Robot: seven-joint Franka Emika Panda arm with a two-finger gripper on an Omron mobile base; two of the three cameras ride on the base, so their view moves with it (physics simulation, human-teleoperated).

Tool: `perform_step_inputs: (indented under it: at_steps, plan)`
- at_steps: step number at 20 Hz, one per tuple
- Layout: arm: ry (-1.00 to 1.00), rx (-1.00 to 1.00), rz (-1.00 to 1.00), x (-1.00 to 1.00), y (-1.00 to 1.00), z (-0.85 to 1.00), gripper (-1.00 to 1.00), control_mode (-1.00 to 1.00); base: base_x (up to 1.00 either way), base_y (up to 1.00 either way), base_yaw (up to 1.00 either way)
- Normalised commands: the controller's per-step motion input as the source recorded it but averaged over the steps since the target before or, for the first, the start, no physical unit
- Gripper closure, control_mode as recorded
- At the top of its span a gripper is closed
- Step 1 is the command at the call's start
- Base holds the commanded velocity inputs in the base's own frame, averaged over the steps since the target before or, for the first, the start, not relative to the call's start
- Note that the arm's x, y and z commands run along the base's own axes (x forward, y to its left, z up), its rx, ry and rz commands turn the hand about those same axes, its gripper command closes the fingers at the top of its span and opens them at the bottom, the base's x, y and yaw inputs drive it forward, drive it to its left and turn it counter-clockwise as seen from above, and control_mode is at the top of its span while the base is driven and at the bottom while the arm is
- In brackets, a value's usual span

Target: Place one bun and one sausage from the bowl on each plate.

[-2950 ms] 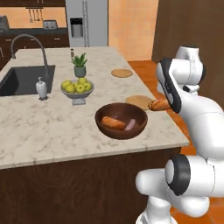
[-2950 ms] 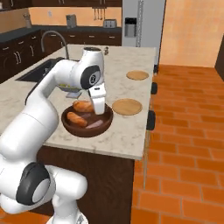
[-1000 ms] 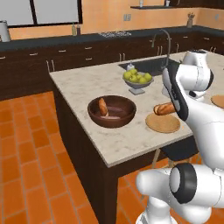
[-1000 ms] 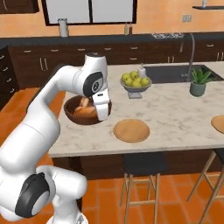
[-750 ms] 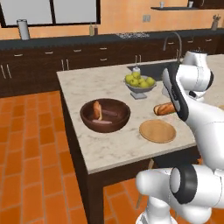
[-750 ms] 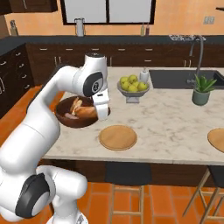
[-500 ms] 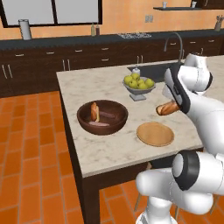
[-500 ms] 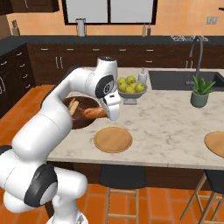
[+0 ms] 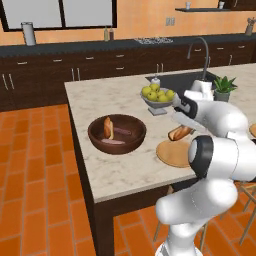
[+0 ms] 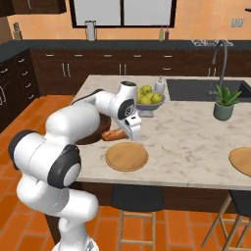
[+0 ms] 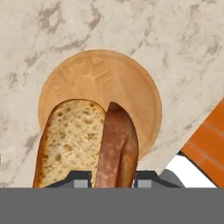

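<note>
My gripper (image 9: 181, 131) (image 10: 128, 131) (image 11: 113, 179) is shut on a bun (image 9: 179, 133) (image 10: 115, 134) (image 11: 70, 144) with a pale cut face and a reddish-brown crust. It hangs just above the near round wooden plate (image 9: 174, 154) (image 10: 126, 157) (image 11: 100, 83), over the rim nearest the bowl. The dark wooden bowl (image 9: 117, 134) lies to the left on the island and holds another bun (image 9: 107, 127) and two pinkish sausages (image 9: 115, 142). A second plate (image 10: 242, 161) lies far to the right.
A grey footed bowl of yellow-green fruit (image 9: 157, 97) (image 10: 147, 98) stands behind the near plate. Beyond it are a potted plant (image 9: 223, 87) (image 10: 224, 105) and the sink faucet (image 9: 200, 50). The counter edge and orange tile floor (image 11: 210, 135) lie close beside the plate.
The base has driven on round the island, so the whole scene has shifted. The arm has carried the bun from beside the bowl to just above the near plate's rim.
</note>
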Motion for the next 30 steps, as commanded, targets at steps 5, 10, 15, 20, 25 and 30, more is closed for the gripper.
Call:
perform_step_inputs:
  at_steps: [5,10,15,20,25,30]
  plan:
    - [0.0,0.0,0.0,0.12,0.0,-0.82,1.0,-1.0,0.0,0.0,0.0]
    - [0.0,0.0,0.01,0.03,0.01,-0.55,1.0,-1.0,0.0,0.0,0.0]
    - [0.01,0.0,0.02,0.59,0.03,-0.38,1.0,-1.0,0.0,0.0,0.0]
    - [0.0,0.0,0.0,0.23,0.0,-0.4,-1.0,-1.0,0.0,0.0,0.0]
    - [-0.03,0.03,0.03,0.0,-0.03,0.09,-1.0,-1.0,0.0,0.0,0.0]
    - [-0.17,0.01,0.04,-0.06,0.0,0.6,-1.0,-1.0,0.0,0.0,0.0]
